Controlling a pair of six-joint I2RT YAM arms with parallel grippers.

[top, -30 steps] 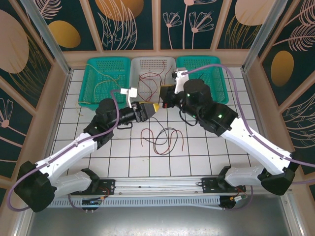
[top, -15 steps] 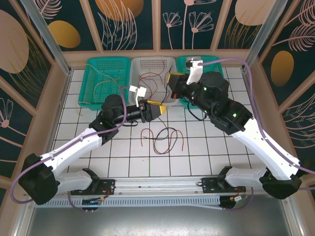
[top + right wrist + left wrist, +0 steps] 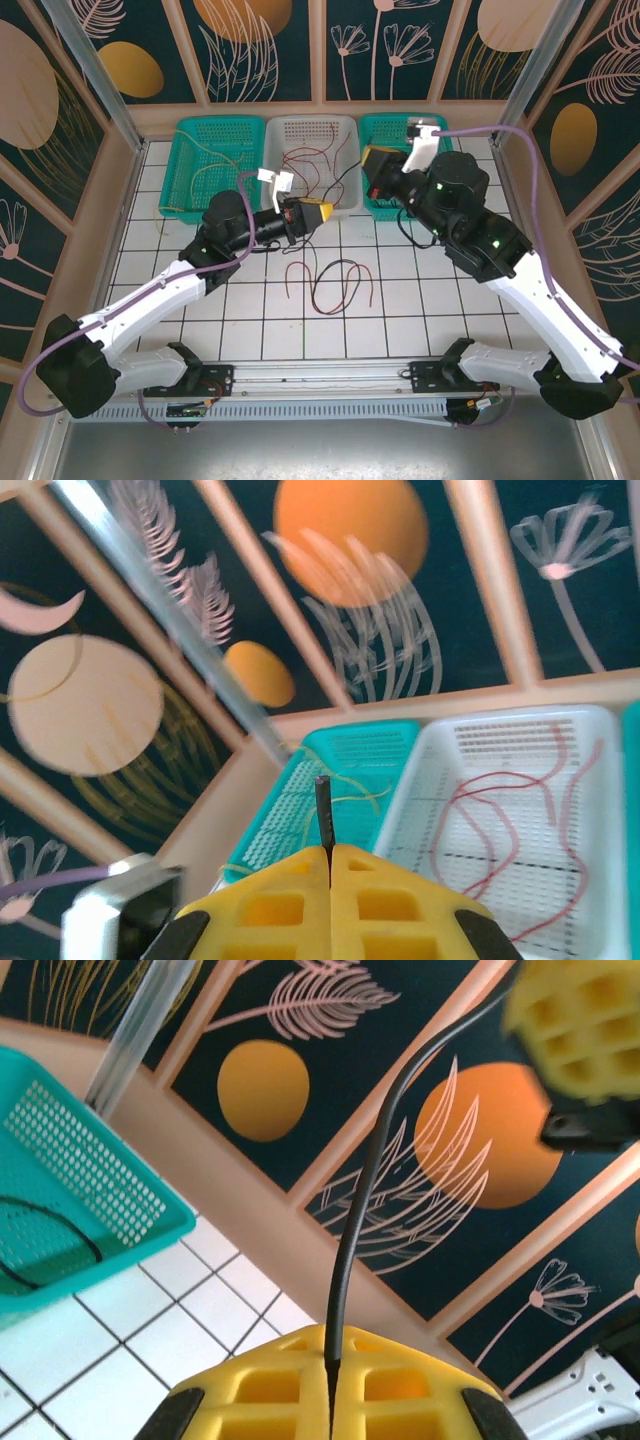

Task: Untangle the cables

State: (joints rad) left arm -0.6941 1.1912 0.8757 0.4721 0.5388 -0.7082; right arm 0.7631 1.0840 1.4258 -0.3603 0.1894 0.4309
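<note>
A black cable [image 3: 346, 186] curves slackly between my two grippers above the table's back half. My left gripper [image 3: 325, 211] is shut on it; in the left wrist view the black cable [image 3: 362, 1190] rises from the closed yellow pads [image 3: 390, 1385]. My right gripper [image 3: 368, 160] is shut on the cable's short end [image 3: 322, 815], near the right teal basket [image 3: 440, 140]. A loose tangle of red and black cables [image 3: 335, 283] lies on the tiles mid-table. Red cables [image 3: 500, 815] lie in the white basket [image 3: 335, 128], yellow cables [image 3: 345, 785] in the left teal basket [image 3: 190, 160].
Three baskets line the back edge against the patterned wall. A black cable [image 3: 45, 1250] lies in the teal basket [image 3: 75, 1185] seen from the left wrist. The right arm's purple hose [image 3: 520, 150] arcs over the back right corner.
My right gripper has swung back and right from mid-table toward the right teal basket, pulling the black cable out. The left gripper has followed a little toward the back right.
</note>
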